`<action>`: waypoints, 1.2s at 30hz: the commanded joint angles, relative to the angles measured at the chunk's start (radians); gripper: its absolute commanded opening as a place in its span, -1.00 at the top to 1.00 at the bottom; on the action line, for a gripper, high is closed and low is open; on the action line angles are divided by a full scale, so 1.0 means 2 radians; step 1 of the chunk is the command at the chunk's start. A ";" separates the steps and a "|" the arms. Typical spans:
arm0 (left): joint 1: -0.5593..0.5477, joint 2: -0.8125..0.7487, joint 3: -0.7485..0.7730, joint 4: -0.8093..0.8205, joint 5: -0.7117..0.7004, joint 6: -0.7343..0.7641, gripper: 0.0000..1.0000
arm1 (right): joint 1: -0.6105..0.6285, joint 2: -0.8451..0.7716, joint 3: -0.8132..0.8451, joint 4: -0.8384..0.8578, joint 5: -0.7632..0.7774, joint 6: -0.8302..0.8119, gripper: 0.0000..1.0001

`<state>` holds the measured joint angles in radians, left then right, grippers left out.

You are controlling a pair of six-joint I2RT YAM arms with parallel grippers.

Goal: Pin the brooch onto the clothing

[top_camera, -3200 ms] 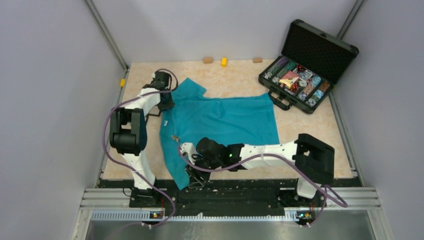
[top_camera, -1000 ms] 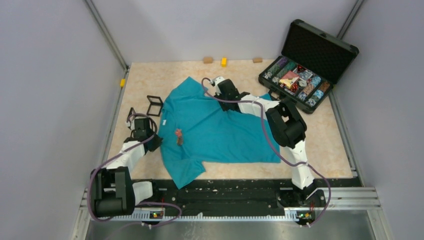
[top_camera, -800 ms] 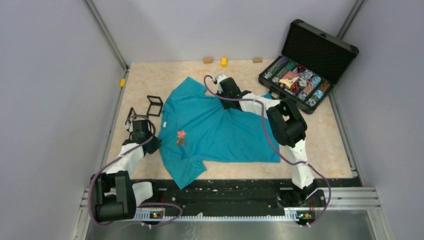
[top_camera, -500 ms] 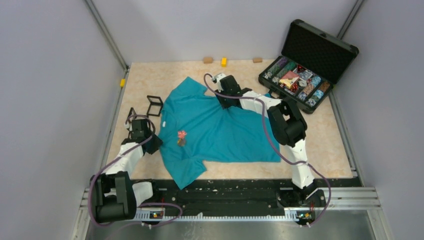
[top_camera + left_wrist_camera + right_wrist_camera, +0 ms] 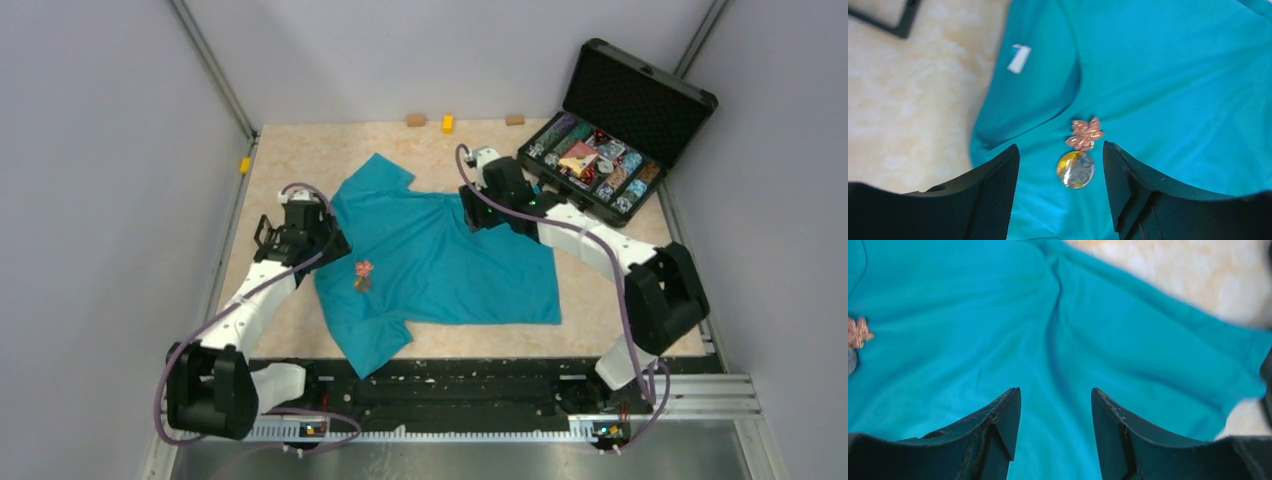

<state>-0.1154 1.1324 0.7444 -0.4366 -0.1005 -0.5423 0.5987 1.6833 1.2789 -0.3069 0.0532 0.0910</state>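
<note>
Brooch (image 5: 363, 273), one, lies on one T-shirt (image 5: 450, 260).

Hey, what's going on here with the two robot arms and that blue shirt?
Two arms are working on pinning a brooch onto a teal T-shirt spread flat on the table. The brooch lies on the shirt's chest just below the collar. The left pincer hangs open close to it, holding nothing. The right pincer hangs open near the shirt's far edge, also empty. Whether the pin is through the fabric can't be seen.
</note>
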 commanded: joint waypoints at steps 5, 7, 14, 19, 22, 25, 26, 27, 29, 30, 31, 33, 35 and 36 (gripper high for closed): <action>-0.039 0.139 0.102 0.098 0.070 0.007 -0.31 | -0.038 -0.114 -0.187 -0.029 0.008 0.102 -0.11; -0.039 0.176 0.132 0.112 0.080 0.009 -0.31 | -0.041 -0.133 -0.217 -0.028 0.009 0.115 -0.11; -0.037 0.309 0.232 0.138 0.103 0.020 -0.28 | -0.054 -0.164 -0.283 -0.038 0.002 0.167 -0.11; -0.029 0.372 0.263 0.140 0.115 0.016 -0.26 | -0.059 -0.173 -0.308 -0.054 -0.005 0.218 -0.11; -0.019 0.393 0.264 0.142 0.120 0.008 -0.25 | -0.066 -0.176 -0.318 -0.080 -0.006 0.238 -0.11; -0.008 0.403 0.262 0.144 0.119 0.007 -0.24 | -0.068 -0.190 -0.329 -0.100 -0.007 0.252 -0.10; -0.005 0.405 0.261 0.144 0.119 0.007 -0.24 | -0.068 -0.197 -0.333 -0.105 -0.010 0.257 -0.10; -0.004 0.406 0.261 0.144 0.120 0.006 -0.24 | -0.068 -0.205 -0.338 -0.109 -0.013 0.261 -0.10; -0.002 0.406 0.261 0.146 0.119 0.007 -0.24 | -0.068 -0.221 -0.348 -0.116 -0.016 0.269 -0.11; -0.001 0.406 0.261 0.146 0.119 0.007 -0.24 | -0.068 -0.229 -0.352 -0.119 -0.015 0.272 -0.11; -0.001 0.407 0.261 0.146 0.119 0.007 -0.24 | -0.068 -0.234 -0.354 -0.123 -0.012 0.273 -0.11; -0.001 0.406 0.260 0.150 0.122 0.004 -0.25 | -0.068 -0.241 -0.354 -0.126 -0.006 0.273 -0.12; -0.001 0.404 0.262 0.154 0.132 0.004 -0.26 | -0.069 -0.244 -0.349 -0.119 0.000 0.265 -0.14; -0.001 0.403 0.265 0.156 0.139 0.003 -0.26 | -0.069 -0.245 -0.342 -0.114 0.000 0.261 -0.15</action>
<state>-0.1177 1.9354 1.2457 -0.1631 0.1425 -0.5289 0.4728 1.2179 0.5812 -0.5121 0.0330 0.6117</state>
